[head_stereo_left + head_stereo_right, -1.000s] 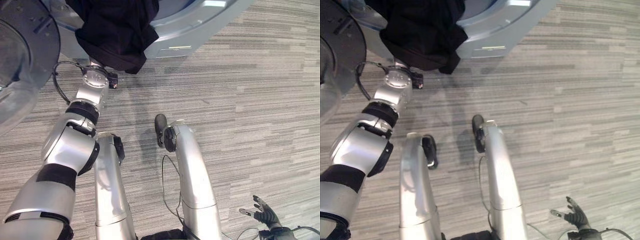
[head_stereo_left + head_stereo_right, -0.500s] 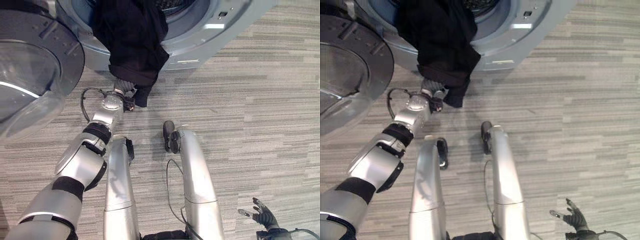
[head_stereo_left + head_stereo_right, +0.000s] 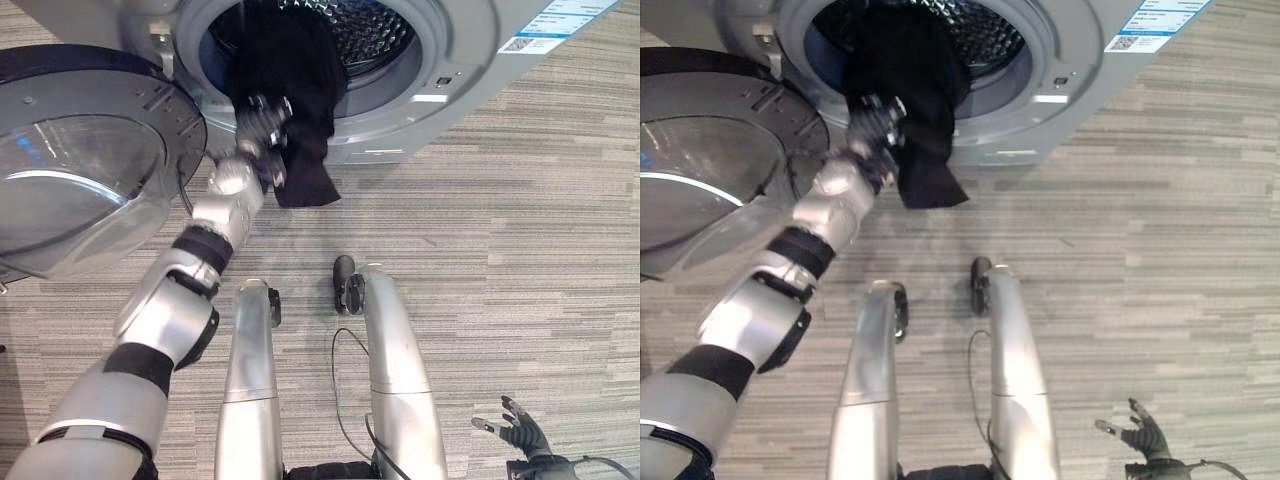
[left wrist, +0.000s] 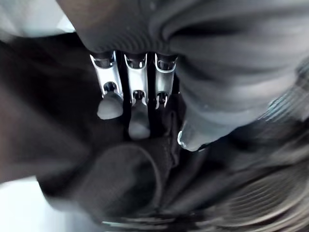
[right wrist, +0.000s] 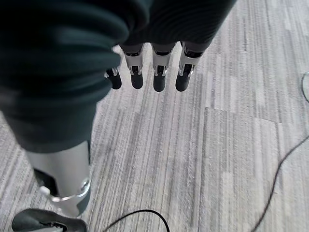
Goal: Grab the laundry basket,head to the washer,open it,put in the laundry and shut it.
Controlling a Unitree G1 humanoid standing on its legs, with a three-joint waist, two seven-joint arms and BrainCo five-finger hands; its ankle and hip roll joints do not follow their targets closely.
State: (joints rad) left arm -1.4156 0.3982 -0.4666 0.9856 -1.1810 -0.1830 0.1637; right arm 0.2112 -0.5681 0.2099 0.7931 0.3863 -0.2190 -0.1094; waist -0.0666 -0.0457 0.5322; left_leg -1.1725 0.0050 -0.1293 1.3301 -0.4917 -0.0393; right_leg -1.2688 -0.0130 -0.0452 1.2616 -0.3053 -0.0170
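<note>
The grey washer stands with its round opening uncovered and the metal drum showing inside. A black garment hangs out of the opening over the lower rim, its end dangling down the front panel. My left hand is raised at the rim, against the garment's left side. In the left wrist view its fingers and thumb close on bunched black cloth. My right hand hangs low at my right side, fingers straight over the floor, holding nothing.
The washer's round glass door is swung wide open to the left, right beside my left arm. Grey striped carpet runs in front of the machine and off to the right.
The camera has tilted up, so more of the washer shows. My left hand has risen from under the garment's hem up to the drum opening, taking cloth with it. The right hand has stayed put.
</note>
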